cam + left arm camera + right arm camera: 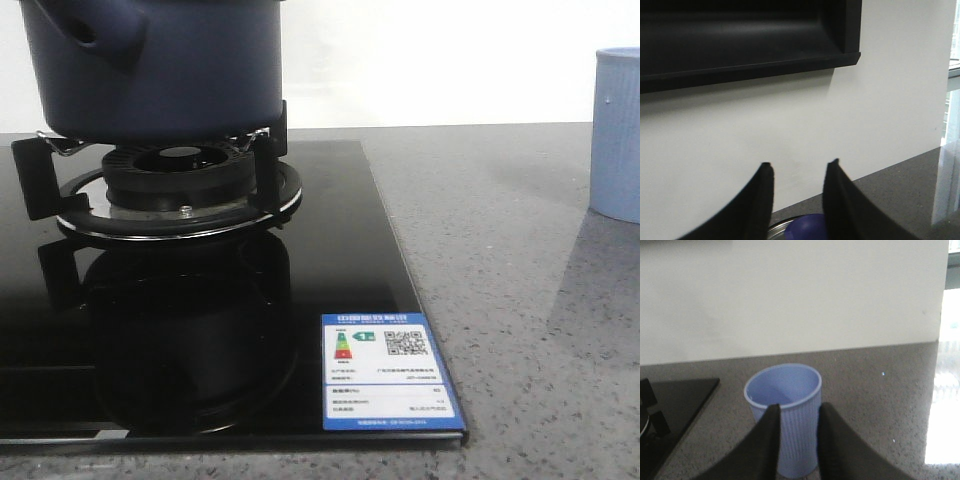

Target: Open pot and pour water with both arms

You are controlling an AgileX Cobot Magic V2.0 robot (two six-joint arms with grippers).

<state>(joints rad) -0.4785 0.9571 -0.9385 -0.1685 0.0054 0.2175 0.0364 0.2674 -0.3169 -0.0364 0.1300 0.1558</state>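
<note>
The dark navy pot point(170, 70) stands on the gas burner point(180, 170) at the far left, its stubby side handle point(95, 25) facing left; its top is cut off in the front view. Neither gripper shows in the front view. In the left wrist view my left gripper point(800, 164) is open and empty, with a blue-purple lid knob point(810, 226) and a metal lid rim point(780, 231) just below and between its fingers. In the right wrist view my right gripper point(800, 406) is open and empty, its fingers in front of the light blue cup point(785, 390), not around it.
The black glass hob point(200, 330) carries an energy label point(385, 370) at its front right corner. The light blue cup point(618, 130) stands on the grey speckled counter point(520, 300) at the far right. A black range hood point(740, 40) hangs on the white wall.
</note>
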